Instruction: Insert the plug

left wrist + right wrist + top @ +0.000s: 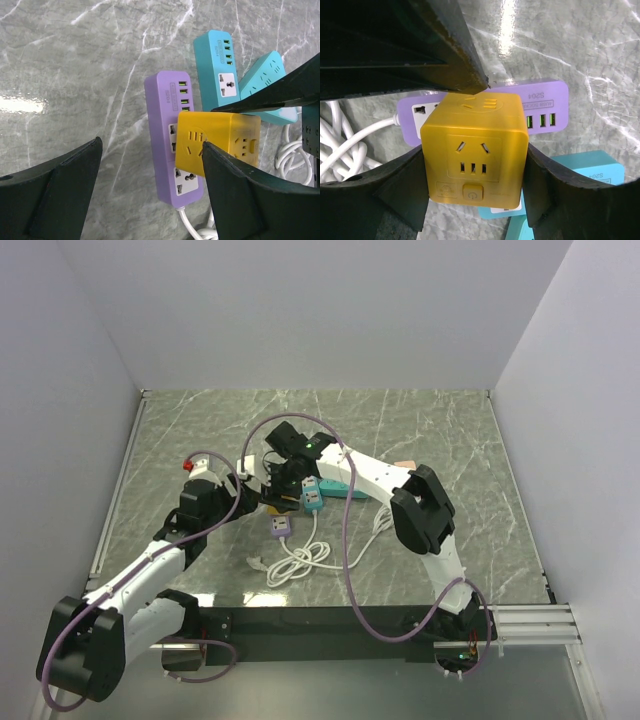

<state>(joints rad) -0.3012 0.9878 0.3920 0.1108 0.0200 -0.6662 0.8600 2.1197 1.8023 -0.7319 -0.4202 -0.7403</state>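
My right gripper (475, 187) is shut on a yellow cube plug adaptor (475, 145), its fingers (395, 195) pressing both sides. It holds the cube just above the purple power strip (545, 102). In the left wrist view the cube (220, 142) covers the strip's (167, 120) middle socket. My left gripper (150, 192) is open and empty, its jaws spread wide beside the strip's cable end. Its right finger (250, 195) is at the cube's near edge. In the top view the right gripper (290, 483) and left gripper (256, 496) meet above the strip (281, 527).
Two teal power strips (217, 70) (265, 80) lie just beyond the purple one. A coiled white cable (295, 560) trails from the strips toward the near edge. A red-topped part (188, 464) sits at the left arm's far side. White walls enclose the marble table.
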